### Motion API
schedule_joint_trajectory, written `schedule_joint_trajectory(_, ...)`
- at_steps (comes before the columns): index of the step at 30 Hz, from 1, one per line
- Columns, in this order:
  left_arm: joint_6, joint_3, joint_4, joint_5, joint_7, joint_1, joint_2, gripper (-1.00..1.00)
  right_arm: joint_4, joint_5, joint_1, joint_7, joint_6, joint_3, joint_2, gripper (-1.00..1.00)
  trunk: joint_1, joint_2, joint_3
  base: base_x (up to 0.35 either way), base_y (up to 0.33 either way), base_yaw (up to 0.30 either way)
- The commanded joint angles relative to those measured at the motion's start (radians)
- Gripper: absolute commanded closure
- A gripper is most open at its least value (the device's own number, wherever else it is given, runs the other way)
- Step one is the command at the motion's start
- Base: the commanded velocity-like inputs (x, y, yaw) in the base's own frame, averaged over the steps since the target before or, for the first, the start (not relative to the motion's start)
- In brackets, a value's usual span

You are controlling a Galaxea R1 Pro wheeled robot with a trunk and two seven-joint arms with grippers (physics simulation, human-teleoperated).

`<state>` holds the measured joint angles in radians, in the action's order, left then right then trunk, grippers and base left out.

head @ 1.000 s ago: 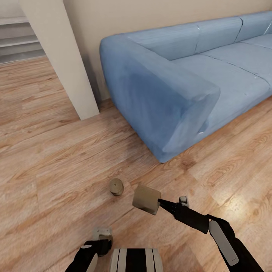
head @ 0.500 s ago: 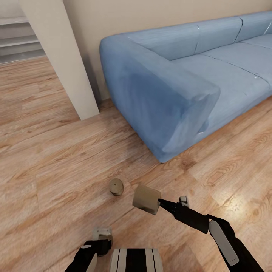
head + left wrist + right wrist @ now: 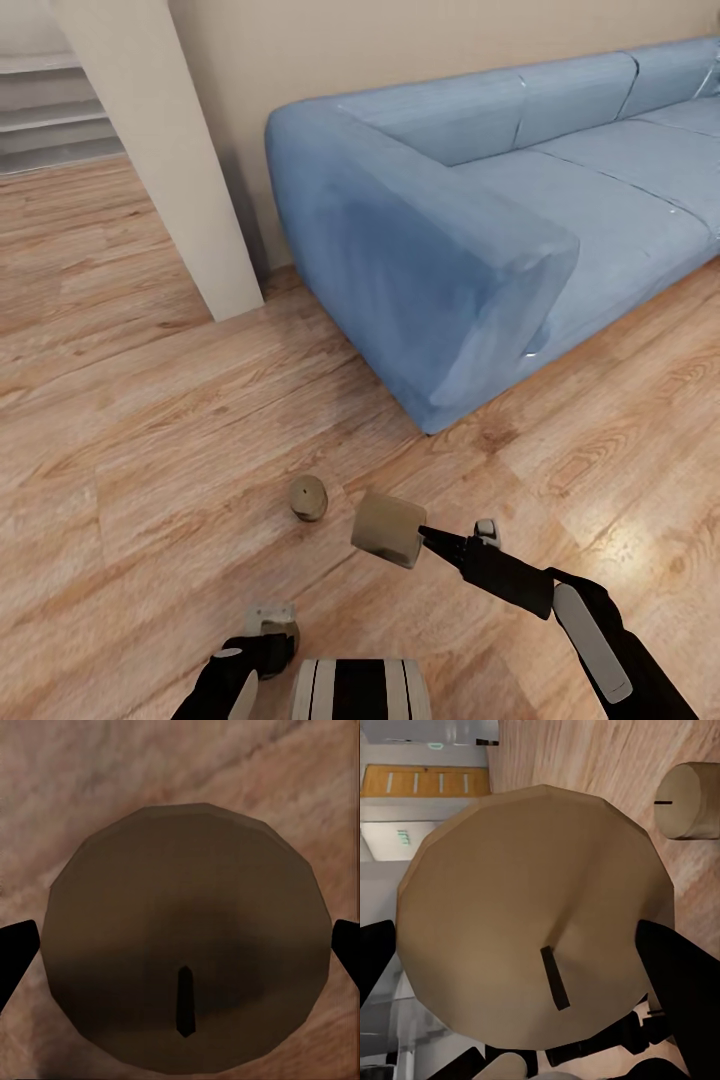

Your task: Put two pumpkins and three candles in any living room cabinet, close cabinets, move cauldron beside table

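Observation:
A tan candle (image 3: 388, 528) is held just above the wooden floor by my right gripper (image 3: 425, 537), which is shut on it. The right wrist view shows its wick end (image 3: 532, 915) between the dark fingers (image 3: 682, 982). A second candle (image 3: 308, 497) stands upright on the floor a little to the left, also seen as candle (image 3: 690, 799). My left gripper (image 3: 270, 640) hangs low by my trunk, and a third candle (image 3: 187, 937) sits between its fingertips (image 3: 15, 952), apparently gripped. Pumpkins, cabinet, cauldron and table are out of view.
A blue sectional sofa (image 3: 450, 230) fills the right and centre, its arm end close ahead. A cream wall pillar (image 3: 170, 160) stands at the left, with steps (image 3: 50, 110) behind it. Wooden floor (image 3: 150, 420) spreads around.
The head view has shifted slightly as a whole. The candles and both grippers hold their places.

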<state>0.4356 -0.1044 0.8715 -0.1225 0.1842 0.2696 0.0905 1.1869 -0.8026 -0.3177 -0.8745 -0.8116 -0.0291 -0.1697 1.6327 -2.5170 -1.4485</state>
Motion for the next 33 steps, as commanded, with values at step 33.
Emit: schedule_joint_trajectory(33,0.475,0.188,0.397,-0.011,-0.009,-0.001,-0.049,1.00,0.106,-0.010,-0.001,0.544,-0.045,-0.180,0.065,1.00,-0.012,0.006,0.105,-0.034,0.005,0.000)
